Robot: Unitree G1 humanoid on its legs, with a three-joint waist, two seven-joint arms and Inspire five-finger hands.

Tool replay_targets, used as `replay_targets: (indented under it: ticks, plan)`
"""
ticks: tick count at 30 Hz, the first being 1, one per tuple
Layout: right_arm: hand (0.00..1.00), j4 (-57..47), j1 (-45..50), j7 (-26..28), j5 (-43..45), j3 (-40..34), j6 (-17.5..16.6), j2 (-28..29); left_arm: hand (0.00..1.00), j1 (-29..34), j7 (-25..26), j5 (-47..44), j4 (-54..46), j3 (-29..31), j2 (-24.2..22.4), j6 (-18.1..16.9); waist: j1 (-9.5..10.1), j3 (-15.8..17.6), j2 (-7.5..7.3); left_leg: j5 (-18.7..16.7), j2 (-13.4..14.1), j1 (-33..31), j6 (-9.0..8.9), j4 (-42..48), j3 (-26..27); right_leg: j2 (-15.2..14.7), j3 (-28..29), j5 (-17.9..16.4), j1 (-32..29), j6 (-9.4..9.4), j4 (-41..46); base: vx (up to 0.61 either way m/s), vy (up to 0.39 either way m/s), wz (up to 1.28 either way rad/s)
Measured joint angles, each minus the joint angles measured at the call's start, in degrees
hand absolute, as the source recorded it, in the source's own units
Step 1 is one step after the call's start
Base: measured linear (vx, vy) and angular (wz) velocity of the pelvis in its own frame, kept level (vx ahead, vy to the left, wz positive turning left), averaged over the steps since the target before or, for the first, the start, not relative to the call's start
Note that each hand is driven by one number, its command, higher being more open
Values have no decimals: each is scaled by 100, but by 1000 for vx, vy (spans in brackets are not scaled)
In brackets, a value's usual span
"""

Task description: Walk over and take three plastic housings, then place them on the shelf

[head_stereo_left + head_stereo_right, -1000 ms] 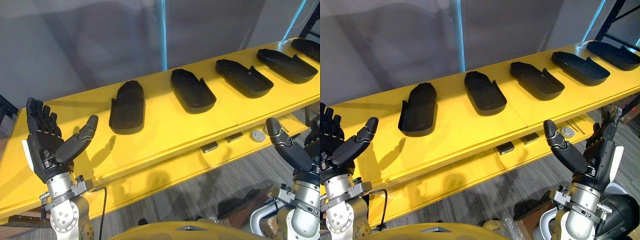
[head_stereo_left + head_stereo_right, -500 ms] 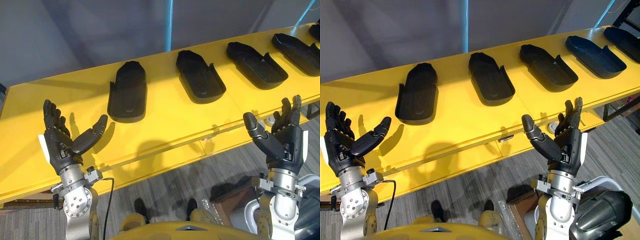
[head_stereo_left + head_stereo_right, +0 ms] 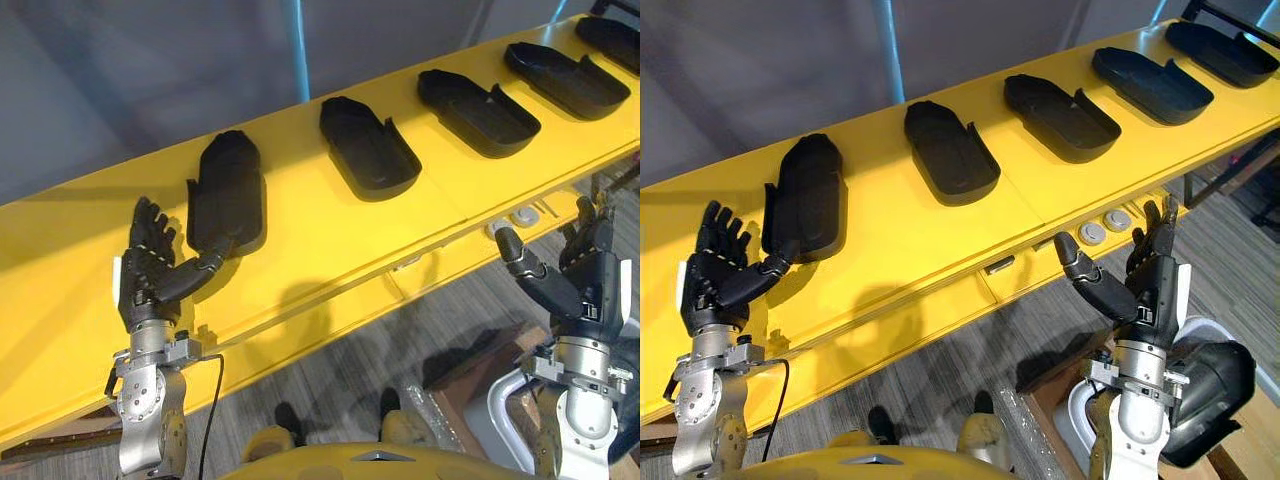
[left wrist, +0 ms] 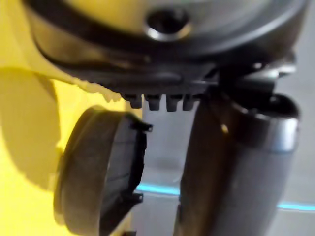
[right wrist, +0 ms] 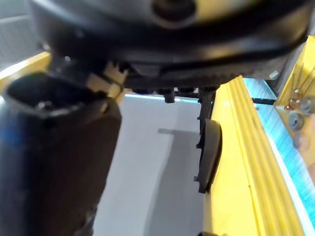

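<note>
Five black plastic housings lie in a row along the yellow desk (image 3: 330,235), each apart from its neighbours: the leftmost housing (image 3: 228,195), the second housing (image 3: 367,148), the third housing (image 3: 478,98), the fourth housing (image 3: 567,78) and the fifth housing (image 3: 612,30) at the far right. All of them rest flat on the desk top and neither hand holds one.

The left hand (image 3: 148,285) is raised over the desk just beside the near end of the leftmost housing. Its fingers stand straight and apart from the thumb, which stretches toward that housing's near rim; whether the tip touches the rim cannot be told. The left wrist view shows the rounded end of this housing past the thumb.

The right hand (image 3: 590,290) is held up in front of the desk's front edge, over the grey floor (image 3: 400,345), well apart from every housing, with its fingers upright and spread from the thumb and nothing between them. Two round grey discs (image 3: 1093,233) sit on a lower ledge under the desk edge, near this hand
</note>
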Motion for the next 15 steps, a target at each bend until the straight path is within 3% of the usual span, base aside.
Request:
replay_targets:
  ticks: [3, 15]
  plan:
    - [100, 4, 15, 66, 1, -34, 0, 0, 100, -8, -31, -171, 66, -2, 110, 28, -79, 1, 0, -98, 31, -5, -17, 112, 76, 11, 77, 0, -7, 0, -4, 34, 4, -14]
    - [100, 4, 61, 211, -20, -33, 0, -1, 100, -181, 412, -157, 439, -40, 116, 87, -82, 54, 24, -252, 68, -142, -8, 341, 161, 4, 195, 21, -101, 21, -14, 2, 3, -3]
